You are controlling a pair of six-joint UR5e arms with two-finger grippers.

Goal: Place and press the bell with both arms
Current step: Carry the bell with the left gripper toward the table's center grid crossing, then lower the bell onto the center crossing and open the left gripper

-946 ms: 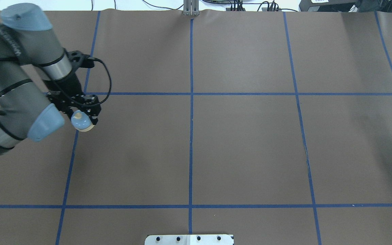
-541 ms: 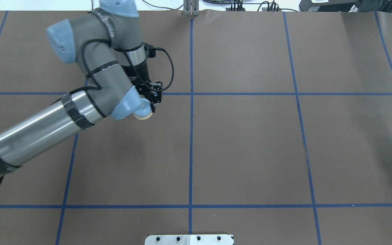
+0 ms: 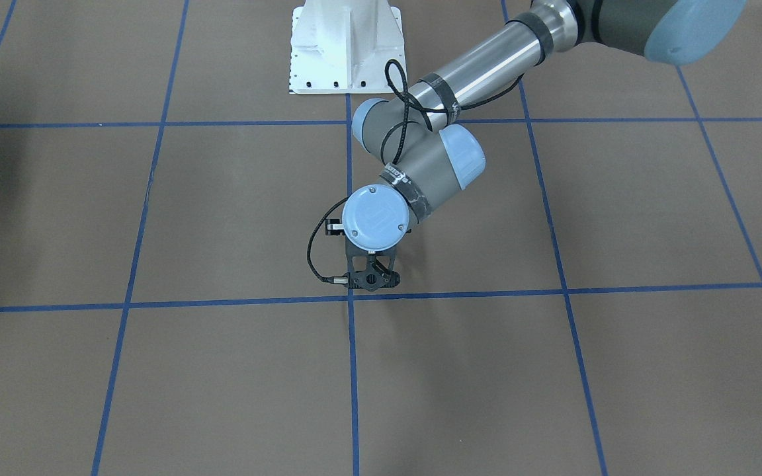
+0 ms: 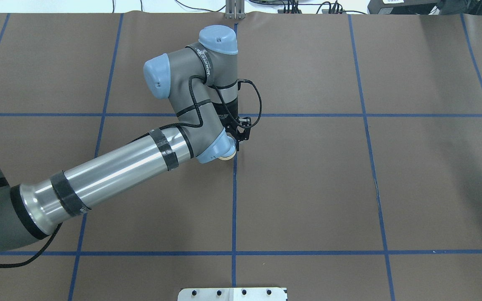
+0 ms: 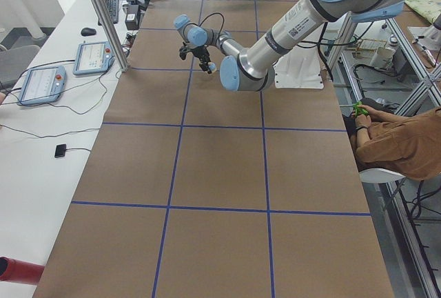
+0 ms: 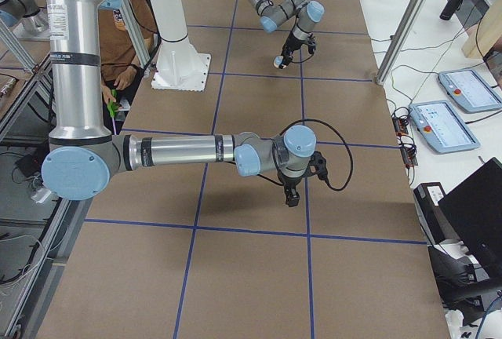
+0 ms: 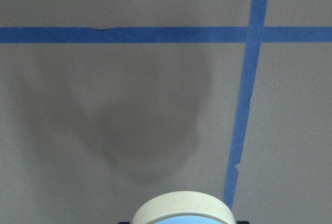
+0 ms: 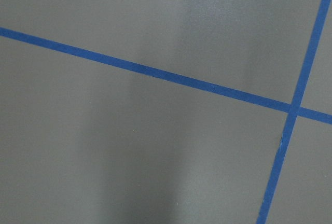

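The light-blue bell with a cream base (image 4: 227, 157) is in my left gripper (image 4: 235, 145), which is shut on it, at the table's centre tape line. The left wrist joint covers most of the bell in the overhead view. The left wrist view shows its cream base rim (image 7: 182, 209) above the table with a shadow under it. It also shows small in the exterior right view (image 6: 279, 62). In the front-facing view the bell is hidden under the wrist cap (image 3: 370, 219). My right gripper (image 6: 292, 196) hangs low over the table's right part. I cannot tell whether it is open or shut.
Brown paper with a blue tape grid (image 4: 234, 209) covers the table. The white pedestal base (image 3: 345, 46) stands at the robot's side. Teach pendants (image 6: 449, 125) lie past the far table edge. A seated person (image 5: 400, 143) is beside the robot.
My left arm has swung right with the bell, from the table's left part to the centre tape line. The black piece at the overhead view's right edge has shifted slightly up.
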